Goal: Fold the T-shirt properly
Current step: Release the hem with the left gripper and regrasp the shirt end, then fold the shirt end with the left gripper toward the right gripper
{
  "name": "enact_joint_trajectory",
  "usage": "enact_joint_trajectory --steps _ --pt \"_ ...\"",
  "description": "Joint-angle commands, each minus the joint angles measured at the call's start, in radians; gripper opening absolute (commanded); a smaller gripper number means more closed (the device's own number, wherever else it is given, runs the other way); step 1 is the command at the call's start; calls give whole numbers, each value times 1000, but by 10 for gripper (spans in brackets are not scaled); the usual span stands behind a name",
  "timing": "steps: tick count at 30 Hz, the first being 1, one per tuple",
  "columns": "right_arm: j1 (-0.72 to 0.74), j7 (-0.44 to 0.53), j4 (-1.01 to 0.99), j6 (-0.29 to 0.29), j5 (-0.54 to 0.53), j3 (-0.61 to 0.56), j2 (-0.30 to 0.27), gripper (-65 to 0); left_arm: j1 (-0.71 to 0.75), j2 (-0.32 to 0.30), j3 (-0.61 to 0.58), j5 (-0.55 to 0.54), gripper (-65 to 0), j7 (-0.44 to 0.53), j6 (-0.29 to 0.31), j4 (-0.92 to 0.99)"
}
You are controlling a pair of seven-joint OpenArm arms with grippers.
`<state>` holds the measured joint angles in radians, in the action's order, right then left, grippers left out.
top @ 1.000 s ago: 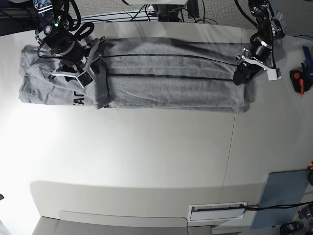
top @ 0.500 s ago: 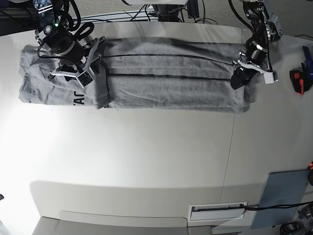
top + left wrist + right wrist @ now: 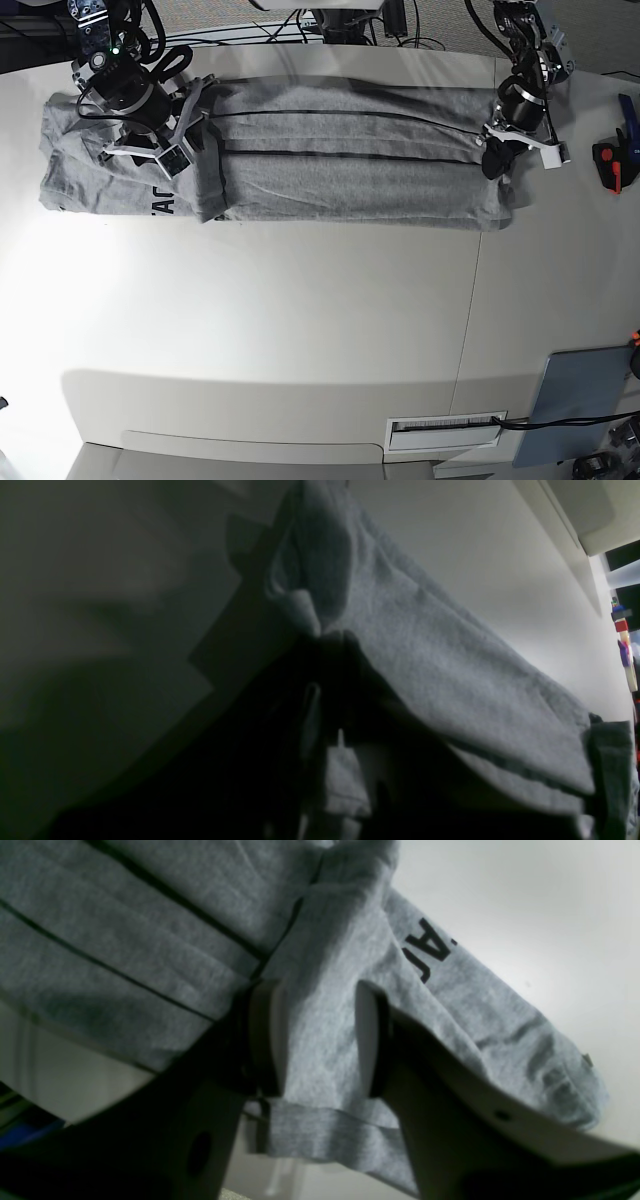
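While the T-shirt point(image 3: 300, 165) lies stretched as a long folded band across the far side of the table point(image 3: 300, 330), both arms are at its opposite ends. On the base view's left, the right gripper point(image 3: 160, 150) sits over the end where a flap with black lettering point(image 3: 162, 203) shows. Its wrist view has both fingers point(image 3: 267, 1040) spread, with a raised ridge of grey cloth running between them; the pads hover well above the fabric, so the jaws are part open and not around the fold.

Moving right, the folded body runs flat, with two dark fold lines point(image 3: 340, 157) along its length. At the right end, the left gripper point(image 3: 497, 152) presses into the hem edge. Its wrist view is dark, but cloth bunches up to the fingertips and drapes away from them, so it appears clenched on the T-shirt's edge.

The step in hand looks like bringing the right end inward with the left gripper alone, while the right gripper waits above the cloth. To do it well, the left gripper should hold the whole edge so that every layer comes along, not only the top one. The right end would best lift evenly, and gently enough that the lengthwise folds do not slide open. The risk is a shallow pinch that lets the lower layers drop and skew the fold.
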<state>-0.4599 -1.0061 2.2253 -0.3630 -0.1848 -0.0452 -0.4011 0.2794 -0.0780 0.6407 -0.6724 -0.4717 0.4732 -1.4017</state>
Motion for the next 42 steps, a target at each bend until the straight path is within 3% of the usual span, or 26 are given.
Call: enact_joint_trajectory --steps 1,10,14,21,29,33,42 --pt "3 17 19 5 -1 8 -12 -422 5 -24 4 34 -650 11 -29 -4" --pt "12 40 19 5 2 8 -12 -422 -14 -148 4 78 -650 24 -29 -19" --pt "14 47 19 5 3 8 -12 -422 -13 -159 4 73 -650 -20 -28 -70" --pt "14 66 19 5 80 8 -12 -422 11 -70 4 -28 -650 -121 -29 -229" --pt "31 75 19 6 85 8 -12 -422 20 92 3 -172 -650 -274 -29 -371" --pt "51 80 19 10 85 8 -12 -422 36 142 -4 -253 -650 -337 -29 -382" --pt "64 87 19 24 85 8 -12 -422 105 164 -261 -237 -650 -314 -29 -383"
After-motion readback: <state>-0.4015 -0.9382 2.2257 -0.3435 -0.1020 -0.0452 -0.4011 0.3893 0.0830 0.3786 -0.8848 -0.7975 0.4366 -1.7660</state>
